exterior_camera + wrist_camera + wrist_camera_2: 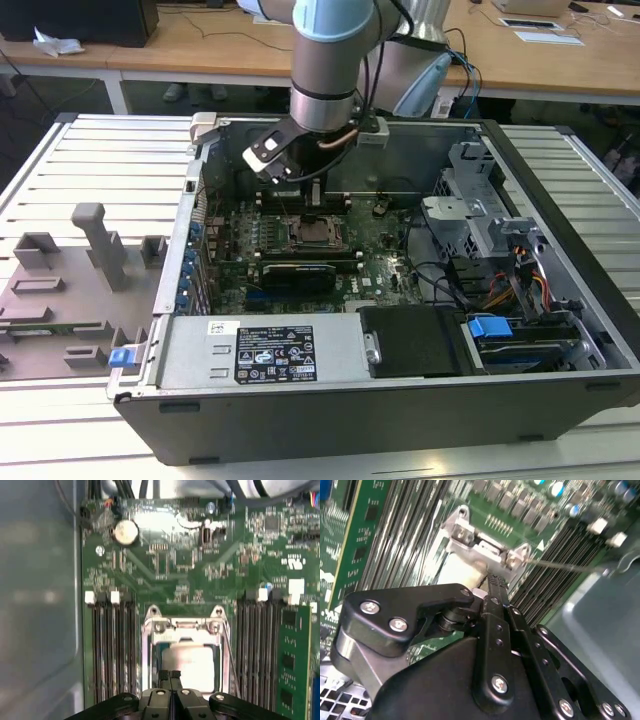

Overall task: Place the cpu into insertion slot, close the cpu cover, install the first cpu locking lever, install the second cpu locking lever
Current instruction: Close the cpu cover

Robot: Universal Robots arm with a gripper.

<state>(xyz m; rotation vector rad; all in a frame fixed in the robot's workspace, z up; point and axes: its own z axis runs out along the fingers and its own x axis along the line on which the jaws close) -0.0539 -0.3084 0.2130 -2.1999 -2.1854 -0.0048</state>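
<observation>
The insertion slot point(310, 232) sits mid-board inside the open computer case, directly under my gripper point(300, 185). In the first wrist view the cpu point(187, 662) lies in the socket, its pale metal top showing through the opening of the silver cpu cover point(185, 626), which lies flat around it. My gripper point(170, 674) hangs just above the cpu's near edge, its two black fingers pressed together with nothing between them. In the second wrist view the fingertips point(492, 582) sit close to the cover point(485, 550). A thin locking lever point(565, 566) juts out from the socket's corner.
Long black memory slots point(112, 645) flank the socket on both sides, with a green card point(292, 660) beyond one set. A grey case wall point(40, 605) stands close by. The power-supply box point(260, 350), drive cage point(470, 215) and cables crowd the case. A grey fixture point(90, 250) stands outside it.
</observation>
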